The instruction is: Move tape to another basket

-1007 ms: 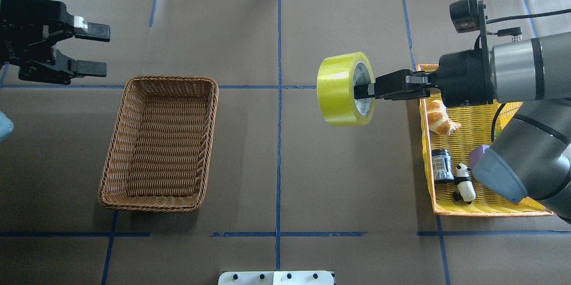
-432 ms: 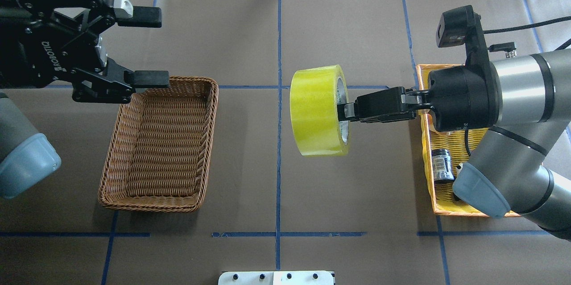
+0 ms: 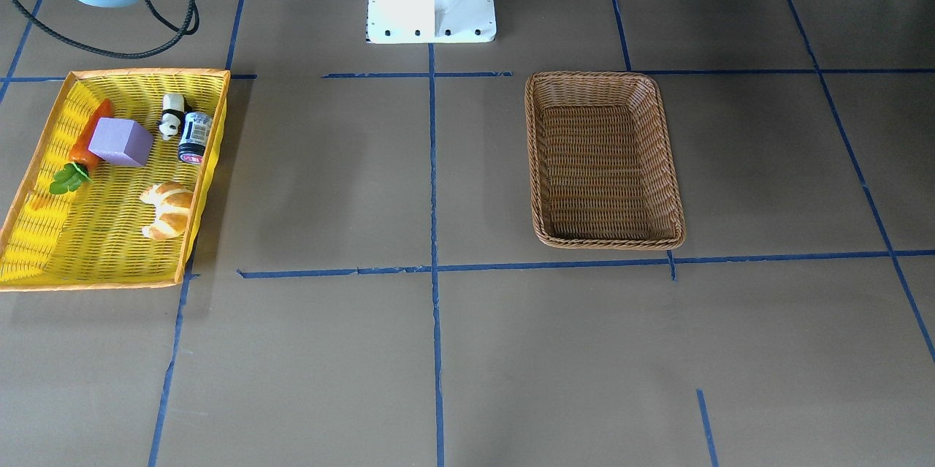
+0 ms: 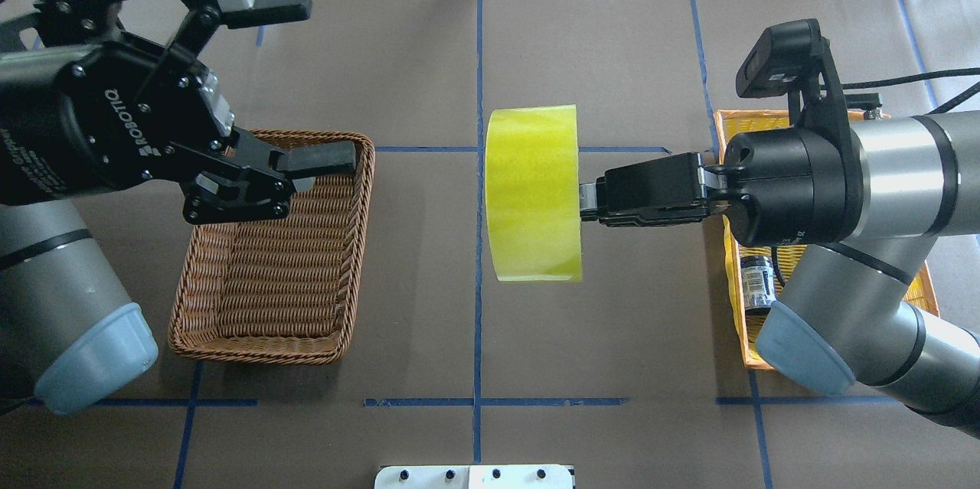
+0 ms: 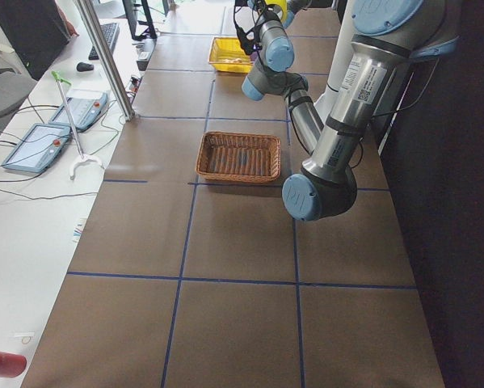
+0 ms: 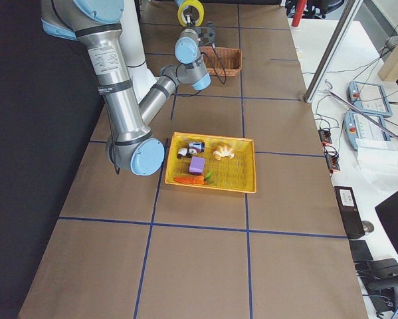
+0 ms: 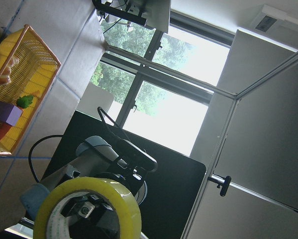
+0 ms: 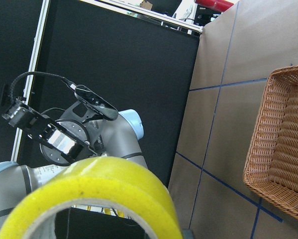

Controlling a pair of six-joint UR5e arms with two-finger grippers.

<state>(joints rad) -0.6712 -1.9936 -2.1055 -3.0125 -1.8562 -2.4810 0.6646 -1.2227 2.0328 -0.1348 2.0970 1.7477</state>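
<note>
The yellow-green tape (image 4: pixel 532 194) hangs in the air over the table's centre line, its outer face toward the overhead camera. My right gripper (image 4: pixel 588 200) is shut on its rim from the right. The tape also shows in the left wrist view (image 7: pixel 124 201) and the right wrist view (image 8: pixel 104 181). The brown wicker basket (image 4: pixel 268 353) lies empty at the left, at the right in the front-facing view (image 3: pixel 606 241). My left gripper (image 4: pixel 329 83) is open and raised over the basket's far corner. It faces the tape and is apart from it.
The yellow orange-rimmed basket (image 3: pixel 109 278) at the robot's right holds a croissant (image 3: pixel 168 209), a purple block (image 3: pixel 120 142), a carrot (image 3: pixel 89 145), a panda figure (image 3: pixel 172 116) and a small can (image 3: pixel 195 137). Blue tape lines cross the brown table cover.
My right gripper has carried the tape left to the centre line, and the roll now shows its outer face. My left arm has swung in from the left, over the brown basket.
</note>
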